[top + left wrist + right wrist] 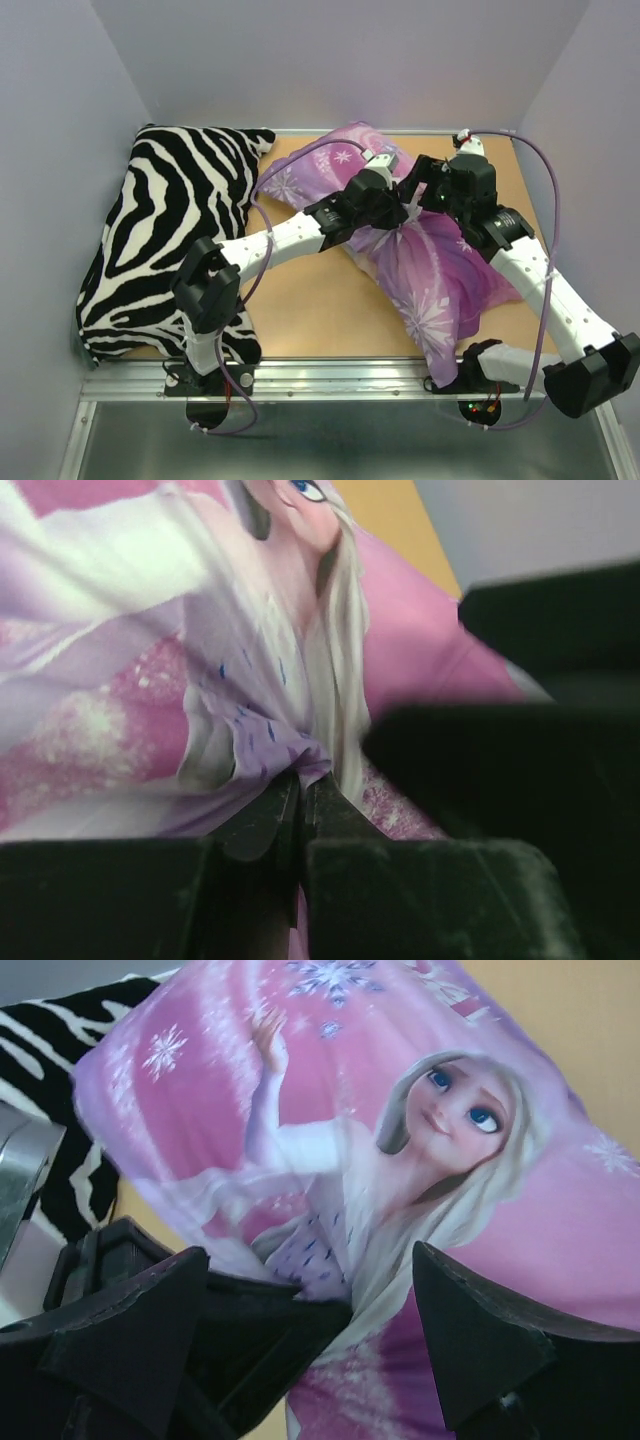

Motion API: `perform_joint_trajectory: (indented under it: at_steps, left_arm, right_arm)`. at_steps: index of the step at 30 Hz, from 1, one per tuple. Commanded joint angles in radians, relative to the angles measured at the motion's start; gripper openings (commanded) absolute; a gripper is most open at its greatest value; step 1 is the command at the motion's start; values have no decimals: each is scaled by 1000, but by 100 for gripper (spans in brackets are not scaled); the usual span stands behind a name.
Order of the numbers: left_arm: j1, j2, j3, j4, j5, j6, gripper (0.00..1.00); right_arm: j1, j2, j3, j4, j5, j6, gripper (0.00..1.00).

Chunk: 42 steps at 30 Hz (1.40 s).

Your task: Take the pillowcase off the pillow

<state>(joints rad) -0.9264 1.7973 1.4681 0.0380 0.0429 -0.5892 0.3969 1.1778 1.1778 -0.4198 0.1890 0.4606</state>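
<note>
Left jaws pinch a fold of the pillowcase [150, 680], while right jaws gape wide over it.

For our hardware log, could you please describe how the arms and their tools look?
The left arm and right arm have white links, bulky black joints and thin purple cables. The left tool and right tool have black wedge-shaped fingers.

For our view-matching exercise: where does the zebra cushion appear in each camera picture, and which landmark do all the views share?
Top external: the cushion lies at the left, beside the pillowcase.
Left wrist: not in it.
Right wrist: cushion at the upper left, behind the pillowcase.
Shared landmark: the purple pillowcase, in all three views.
</note>
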Motion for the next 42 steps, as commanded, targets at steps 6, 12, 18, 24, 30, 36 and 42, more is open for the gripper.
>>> perform_joint_trajectory:
  at_steps: [6, 12, 18, 24, 30, 36, 42]
  left_arm:
    - [-12, -32, 94, 126, -84, -144, 28]
    - [-6, -147, -11, 138, -164, -106, 43]
    - [148, -237, -115, 77, -206, -146, 59]
    - [343, -178, -150, 150, -118, -97, 76]
    - [475, -36, -155, 307, 73, -84, 80]
    - [534, 152, -97, 387, 167, -81, 89]
    - [534, 247, -72, 592, 279, -112, 95]
  right_arm:
    - [91, -173, -119, -102, 6, 21, 92]
    - [100, -222, -208, -120, 23, 35, 96]
    - [140, -210, -221, -120, 47, 27, 98]
    - [264, -152, -158, -157, 192, 7, 100]
    - [437, -44, -52, -236, 387, 0, 100]
    - [546, 77, -46, -327, 567, 62, 100]
    - [548, 154, -99, -343, 667, 118, 100]
